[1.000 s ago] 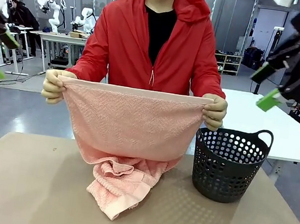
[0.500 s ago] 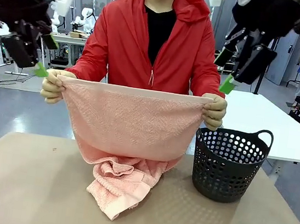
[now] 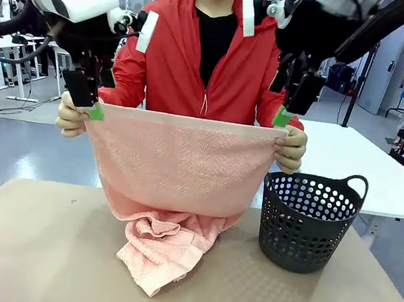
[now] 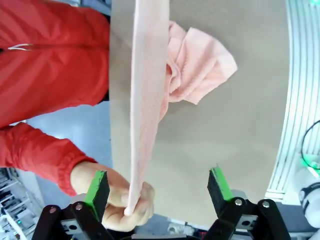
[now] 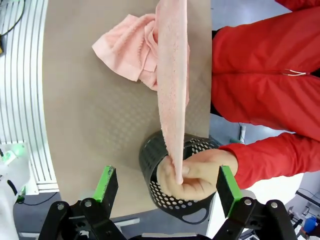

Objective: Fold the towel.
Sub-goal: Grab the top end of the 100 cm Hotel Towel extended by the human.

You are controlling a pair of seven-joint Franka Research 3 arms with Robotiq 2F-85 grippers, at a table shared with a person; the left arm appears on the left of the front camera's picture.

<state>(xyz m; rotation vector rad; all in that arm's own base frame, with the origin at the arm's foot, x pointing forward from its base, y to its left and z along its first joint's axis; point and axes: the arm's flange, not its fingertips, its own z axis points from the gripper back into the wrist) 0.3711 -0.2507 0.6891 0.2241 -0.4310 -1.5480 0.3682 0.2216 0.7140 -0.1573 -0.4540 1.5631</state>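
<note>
Front view: the towel is held up taut by a person's hands, its lower end bunched on the table. The left claw and right claw are spread wide and empty, each straddling a held corner. A handover seems in hand; closing on the corners is likely needed next.

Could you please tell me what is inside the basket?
The basket shows only its own holed inner wall. Its floor is hidden by the near wall and, from above, by the person's hand.
</note>
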